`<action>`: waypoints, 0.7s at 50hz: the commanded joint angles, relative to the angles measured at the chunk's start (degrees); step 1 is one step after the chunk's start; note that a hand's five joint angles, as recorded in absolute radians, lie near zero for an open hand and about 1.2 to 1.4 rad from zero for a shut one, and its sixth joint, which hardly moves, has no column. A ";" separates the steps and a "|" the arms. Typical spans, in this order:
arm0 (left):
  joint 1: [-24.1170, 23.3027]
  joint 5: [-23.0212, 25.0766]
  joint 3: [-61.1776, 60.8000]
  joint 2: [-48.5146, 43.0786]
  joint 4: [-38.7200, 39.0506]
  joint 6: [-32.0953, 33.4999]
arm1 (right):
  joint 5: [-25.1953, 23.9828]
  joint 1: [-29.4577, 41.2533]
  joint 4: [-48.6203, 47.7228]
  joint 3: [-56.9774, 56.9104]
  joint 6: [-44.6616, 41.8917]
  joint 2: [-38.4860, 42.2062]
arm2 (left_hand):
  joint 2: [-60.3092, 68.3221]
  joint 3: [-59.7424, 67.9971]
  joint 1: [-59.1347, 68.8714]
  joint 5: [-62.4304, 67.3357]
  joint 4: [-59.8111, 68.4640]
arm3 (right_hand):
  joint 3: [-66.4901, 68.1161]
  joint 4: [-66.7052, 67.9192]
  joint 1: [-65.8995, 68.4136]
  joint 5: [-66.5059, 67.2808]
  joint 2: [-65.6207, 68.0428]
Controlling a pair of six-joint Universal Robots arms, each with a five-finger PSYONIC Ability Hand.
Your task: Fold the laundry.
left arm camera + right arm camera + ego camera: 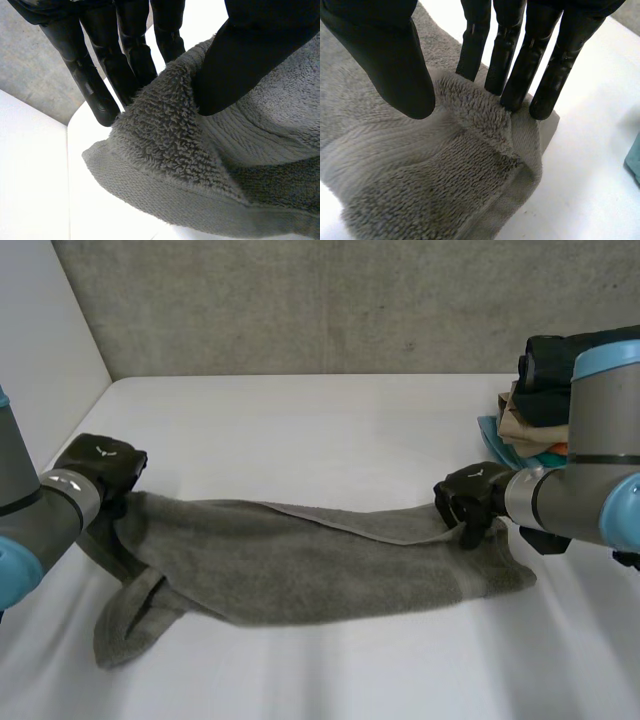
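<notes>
**Both hands pinched on the grey towel's two ends**

Head view: you had the grey towel (330, 570) lying in a long, rumpled strip across the white tabletop (300, 430). Your left hand (98, 468) sat at one end and your right hand (470, 498) at the other, where a thin edge of the towel was lifted. Each hand's back carried a small white mark (104, 450), too small to read. A pile of clothes (530, 410) stood behind your right arm.

Left wrist view: the thumb (240, 65) pressed onto the fluffy corner while the straight fingers (95, 90) stood behind it, so the left hand was clamped on the towel.

Right wrist view: a raised fold of the towel stood between thumb and fingers, and the right hand appeared pinched on that edge. A teal cloth (634, 157) lay apart from the towel.
</notes>
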 commanded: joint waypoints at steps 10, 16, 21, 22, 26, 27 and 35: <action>0.03 0.13 -0.50 0.83 0.01 -0.01 | 3.23 0.62 -9.67 4.29 -1.15 -3.52 | 11.35 11.66 14.93 14.35 11.07 | -4.86 -4.70 1.34 -5.98 -5.23; 0.03 0.13 -0.50 1.01 0.01 -0.01 | 3.49 0.71 -12.75 5.88 -6.24 -4.32 | 11.35 11.66 14.93 14.35 11.07 | -8.72 -8.56 -2.53 -9.84 -9.10; 0.03 0.04 -0.59 1.01 0.01 -0.09 | 3.40 1.32 -12.75 5.96 -10.37 -3.53 | 11.35 11.66 14.93 14.35 11.07 | -10.08 -9.91 -3.88 -11.19 -10.45; 0.03 0.04 -0.59 1.01 0.01 -0.09 | 3.31 1.85 -12.84 5.79 -11.25 -3.09 | 11.35 11.66 14.93 14.35 11.07 | -10.91 -10.74 -4.71 -12.03 -11.28; 0.03 0.13 -1.12 1.10 0.01 -0.09 | 3.14 2.20 -12.92 5.00 -11.79 -1.69 | 11.35 11.66 14.93 14.35 11.07 | -15.12 -14.95 -8.92 -16.24 -15.49; 0.03 0.13 -1.12 1.10 0.01 -0.09 | 3.05 2.20 -12.93 4.82 -11.79 -1.42 | 11.35 11.66 14.93 14.35 11.07 | -15.62 -15.46 -9.42 -16.74 -15.99; 0.03 0.13 -1.29 1.18 -0.08 -0.09 | 2.79 2.38 -14.07 1.92 -11.79 1.30 | 11.35 11.66 14.93 14.35 11.07 | -16.64 -16.47 -10.44 -17.76 -17.01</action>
